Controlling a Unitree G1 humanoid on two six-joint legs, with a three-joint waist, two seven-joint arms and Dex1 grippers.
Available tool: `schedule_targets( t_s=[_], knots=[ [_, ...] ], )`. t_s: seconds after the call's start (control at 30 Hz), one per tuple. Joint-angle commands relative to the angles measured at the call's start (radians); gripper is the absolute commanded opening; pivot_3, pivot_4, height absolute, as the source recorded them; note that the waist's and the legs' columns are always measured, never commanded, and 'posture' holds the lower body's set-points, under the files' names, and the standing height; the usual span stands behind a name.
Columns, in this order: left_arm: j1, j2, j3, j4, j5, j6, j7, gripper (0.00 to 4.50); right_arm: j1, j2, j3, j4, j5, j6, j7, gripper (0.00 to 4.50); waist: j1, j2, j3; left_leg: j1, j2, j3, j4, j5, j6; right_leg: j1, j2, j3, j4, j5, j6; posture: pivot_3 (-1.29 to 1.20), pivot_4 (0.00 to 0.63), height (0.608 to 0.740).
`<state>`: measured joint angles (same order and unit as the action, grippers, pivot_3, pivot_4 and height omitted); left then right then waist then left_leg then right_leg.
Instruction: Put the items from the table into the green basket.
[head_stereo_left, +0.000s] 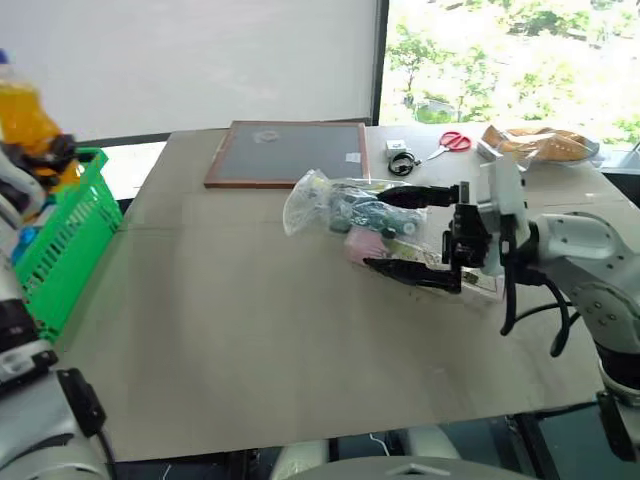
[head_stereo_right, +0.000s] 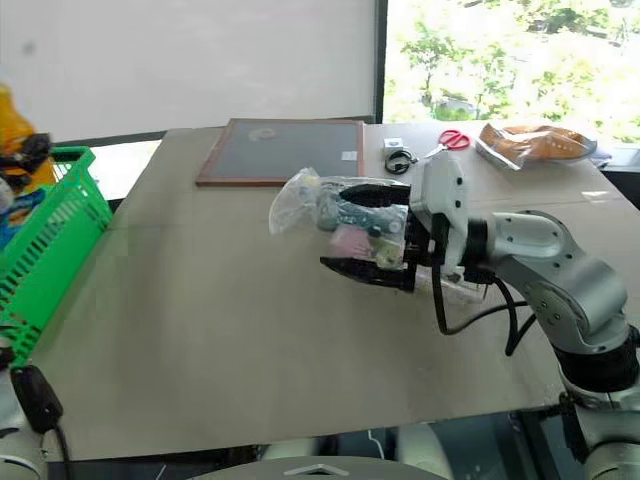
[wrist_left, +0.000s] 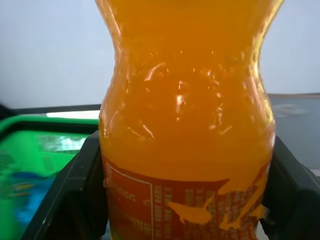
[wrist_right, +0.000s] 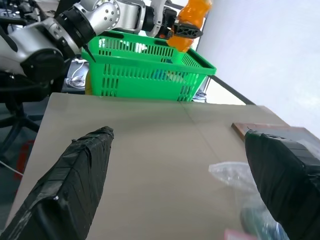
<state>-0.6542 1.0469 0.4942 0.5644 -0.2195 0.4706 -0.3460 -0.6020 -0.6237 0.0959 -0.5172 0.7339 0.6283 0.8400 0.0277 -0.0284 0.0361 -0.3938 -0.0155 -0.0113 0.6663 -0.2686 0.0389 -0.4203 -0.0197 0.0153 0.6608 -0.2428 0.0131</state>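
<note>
The left gripper (wrist_right: 186, 31) is clamped on the orange drink bottle (wrist_left: 187, 130), 1 black finger on each side of its labelled lower body. It holds the bottle upright above the green basket (wrist_right: 150, 75), over the basket's rim (head_stereo_left: 88, 160). The basket stands at the left edge of the table (head_stereo_left: 250, 330), and something blue lies inside it.

The right gripper (head_stereo_left: 400, 228) reaches in from the right over the middle of the table, its 2 fingers spread wide, 1 above and 1 below. Between and just behind them lies the clear plastic bag (head_stereo_left: 320, 205) with dark objects inside, and beside it the pink box (head_stereo_left: 362, 243), partly hidden by the bag and the fingers. The fingers are not closed on either item; whether they touch the bag cannot be told.

At the far side of the table lie a dark board with a wooden frame (head_stereo_left: 285, 152), red-handled scissors (head_stereo_left: 452, 142), a small white box (head_stereo_left: 396, 146), a black coiled item (head_stereo_left: 402, 164) and a bag of something orange-brown (head_stereo_left: 540, 143).
</note>
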Motion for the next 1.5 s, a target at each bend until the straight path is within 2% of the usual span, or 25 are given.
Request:
schedule_targets(
  t_s=[0.03,0.13,0.23,0.33,0.43,0.53,0.63,0.77,0.83,0.93,1.03,1.1,1.23,1.3,1.4,1.5],
  knots=[
    [-0.127,0.075,-0.097,0.259,0.102,-0.221,-0.034,2.99,-0.048,0.025,0.013,0.021,-0.005,-0.018,0.035,4.5,0.023,-0.003,-0.002,-0.003,-0.001,-0.001,0.0,0.0,0.0,-0.002,-0.001,-0.001,0.0,0.0,0.0,0.1,0.0,0.74],
    [-0.205,0.112,-0.159,0.467,0.175,-0.314,0.001,2.99,-0.072,0.049,0.012,0.028,0.01,-0.015,0.056,4.5,0.042,-0.004,-0.003,-0.006,-0.004,-0.003,0.0,-0.001,0.001,-0.002,-0.006,-0.004,-0.001,0.0,0.0,0.08,0.0,0.74],
    [-0.267,0.135,-0.209,0.55,0.225,-0.381,0.04,4.43,-0.083,0.062,0.008,0.023,0.003,-0.014,0.058,4.5,0.039,-0.01,-0.006,-0.006,-0.006,-0.003,0.0,-0.003,0.004,-0.003,-0.008,-0.004,0.0,0.0,0.0,0.05,0.0,0.74],
    [-0.342,0.095,-0.242,0.492,0.212,-0.43,-0.065,4.43,-0.075,0.062,-0.003,0.011,-0.006,-0.01,0.037,4.5,0.04,-0.015,-0.01,-0.007,-0.006,-0.006,0.0,-0.006,0.0,-0.003,-0.008,-0.007,0.0,0.0,0.0,0.05,0.0,0.74],
    [-0.325,-0.005,-0.266,0.288,0.114,-0.329,-0.275,4.43,-0.039,0.054,-0.021,-0.008,-0.012,0.0,0.005,4.5,0.041,-0.011,-0.012,-0.007,-0.006,-0.005,0.0,-0.005,0.0,-0.002,-0.011,-0.009,0.001,0.0,0.0,0.04,0.0,0.74],
    [-0.222,-0.069,-0.302,0.022,0.019,-0.149,-0.427,4.43,0.004,0.029,-0.032,-0.033,-0.029,0.014,-0.022,4.5,0.031,-0.004,-0.014,-0.007,-0.006,-0.001,0.0,-0.005,0.0,-0.002,-0.014,-0.008,0.001,0.0,0.0,0.02,0.0,0.74],
    [-0.067,-0.149,-0.453,-0.343,-0.109,0.021,-0.645,4.43,0.11,-0.037,-0.084,-0.083,-0.041,0.05,-0.067,4.5,0.004,-0.003,-0.015,-0.006,-0.006,0.001,0.0,-0.003,0.005,-0.002,-0.014,-0.007,0.002,0.0,0.0,-0.04,0.004,0.74],
    [-0.057,-0.2,-0.577,-0.402,-0.044,0.026,-0.69,4.43,0.215,-0.099,-0.124,-0.156,-0.045,0.076,-0.105,4.5,-0.044,0.001,-0.011,-0.007,-0.005,0.002,0.001,-0.002,0.005,-0.002,-0.013,-0.007,0.002,0.0,0.0,-0.11,0.022,0.74],
    [-0.122,-0.258,-0.662,-0.325,-0.005,-0.015,-0.742,4.43,0.267,-0.117,-0.157,-0.204,-0.034,0.102,-0.144,4.5,-0.072,0.005,-0.008,-0.006,-0.004,0.003,0.001,-0.003,0.007,-0.002,-0.011,-0.006,0.003,0.0,0.0,-0.18,0.04,0.74],
    [-0.23,-0.339,-0.774,-0.169,0.106,-0.126,-0.769,4.43,0.339,-0.131,-0.213,-0.287,0.007,0.142,-0.199,4.5,-0.084,0.014,-0.002,-0.003,-0.002,0.003,0.003,-0.003,0.007,-0.001,-0.009,-0.006,0.005,0.0,0.0,-0.25,0.055,0.74],
    [-0.316,-0.414,-0.82,-0.016,0.177,-0.207,-0.77,4.43,0.383,-0.141,-0.253,-0.348,0.043,0.175,-0.247,4.5,-0.11,0.021,0.003,0.0,-0.002,0.004,0.004,-0.003,0.007,0.004,-0.007,-0.005,0.004,0.0,0.001,-0.3,0.067,0.74],
    [-0.376,-0.468,-0.863,0.115,0.246,-0.297,-0.749,4.43,0.399,-0.144,-0.273,-0.376,0.068,0.201,-0.288,4.5,-0.135,0.021,0.009,0.001,-0.002,0.005,0.005,-0.003,0.008,0.006,-0.005,-0.005,0.003,0.0,0.002,-0.34,0.075,0.74],
    [-0.5,-0.594,-0.916,0.415,0.385,-0.397,-0.572,4.43,0.433,-0.151,-0.326,-0.438,0.132,0.248,-0.37,4.5,-0.174,0.018,0.021,0.0,-0.002,0.005,0.007,-0.004,0.009,0.007,-0.004,-0.004,0.002,0.0,0.005,-0.41,0.096,0.74],
    [-0.522,-0.628,-0.927,0.484,0.418,-0.42,-0.571,4.43,0.485,-0.167,-0.374,-0.479,0.166,0.254,-0.389,4.5,-0.2,0.016,0.027,-0.001,-0.002,0.004,0.008,-0.005,0.011,0.007,-0.003,-0.003,0.002,-0.001,0.007,-0.47,0.109,0.74],
    [-0.541,-0.656,-0.904,0.537,0.415,-0.431,-0.63,3.58,0.541,-0.19,-0.415,-0.518,0.207,0.258,-0.446,4.5,-0.244,0.018,0.031,-0.002,-0.002,0.005,0.008,-0.007,0.015,0.007,-0.004,-0.002,0.002,-0.003,0.011,-0.52,0.118,0.74],
    [-0.54,-0.653,-0.877,0.54,0.408,-0.435,-0.677,2.2,0.59,-0.23,-0.433,-0.53,0.27,0.222,-0.519,4.5,-0.28,0.021,0.036,-0.002,-0.004,0.005,0.009,-0.008,0.016,0.008,-0.007,-0.001,0.002,-0.004,0.013,-0.54,0.12,0.74]
  ],
)
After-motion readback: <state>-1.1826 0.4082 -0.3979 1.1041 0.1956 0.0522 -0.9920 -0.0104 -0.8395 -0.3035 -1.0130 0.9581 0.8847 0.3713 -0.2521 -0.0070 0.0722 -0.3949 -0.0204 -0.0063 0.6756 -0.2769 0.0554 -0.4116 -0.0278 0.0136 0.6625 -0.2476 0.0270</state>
